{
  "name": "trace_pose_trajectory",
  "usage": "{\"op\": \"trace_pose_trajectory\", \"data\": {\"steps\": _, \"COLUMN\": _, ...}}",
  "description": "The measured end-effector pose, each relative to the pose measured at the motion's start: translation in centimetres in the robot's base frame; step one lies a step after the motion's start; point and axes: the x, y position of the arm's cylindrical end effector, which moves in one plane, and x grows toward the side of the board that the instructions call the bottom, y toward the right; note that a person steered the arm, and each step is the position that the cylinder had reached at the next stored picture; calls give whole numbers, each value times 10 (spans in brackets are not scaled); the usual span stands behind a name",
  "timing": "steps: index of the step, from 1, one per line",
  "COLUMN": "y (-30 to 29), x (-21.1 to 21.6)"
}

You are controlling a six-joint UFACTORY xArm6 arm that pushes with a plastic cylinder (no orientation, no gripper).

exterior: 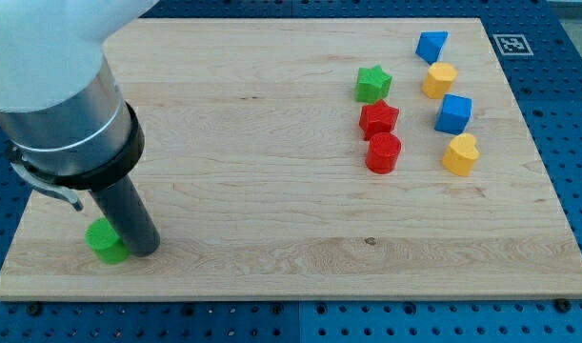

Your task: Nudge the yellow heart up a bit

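Note:
The yellow heart (pixel 460 154) lies at the view's right on the wooden board (pixel 252 143), just below a blue cube (pixel 453 113). My tip (pixel 144 251) rests on the board at the view's bottom left, far from the heart. It touches the right side of a small green block (pixel 104 241). The rod and the arm's grey body hide part of that green block and the board's top left corner.
A second yellow block (pixel 440 80) and a blue block (pixel 431 45) lie above the blue cube. A green star (pixel 373 84), a red star (pixel 378 119) and a red round block (pixel 384 152) stand in a column left of the heart. The board's right edge is close to the heart.

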Motion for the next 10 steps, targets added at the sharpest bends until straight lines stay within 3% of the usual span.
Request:
{"op": "trace_pose_trajectory", "data": {"steps": 2, "y": 32, "x": 0}}
{"op": "trace_pose_trajectory", "data": {"steps": 7, "y": 293, "x": -1}}
{"op": "trace_pose_trajectory", "data": {"steps": 9, "y": 324, "x": -76}}
{"op": "trace_pose_trajectory", "data": {"steps": 10, "y": 325, "x": -85}}
